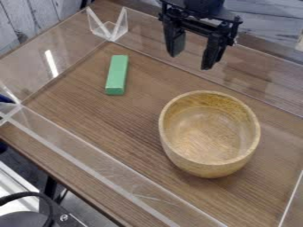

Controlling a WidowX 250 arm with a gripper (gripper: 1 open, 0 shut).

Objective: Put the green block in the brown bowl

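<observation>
The green block [116,74] lies flat on the wooden table, left of centre, its long side running roughly front to back. The brown bowl [211,133], round and light wooden, stands empty at the right. My gripper [196,50] hangs above the table at the top, pointing down, behind the bowl and to the right of the block. Its two dark fingers [174,40] stand apart, open, with nothing between them. It touches neither the block nor the bowl.
A clear acrylic wall [71,133] borders the table along the left and front edges. A small transparent bracket [109,25] stands at the back left corner. A black wheel-like object [30,213] sits below the table's front edge.
</observation>
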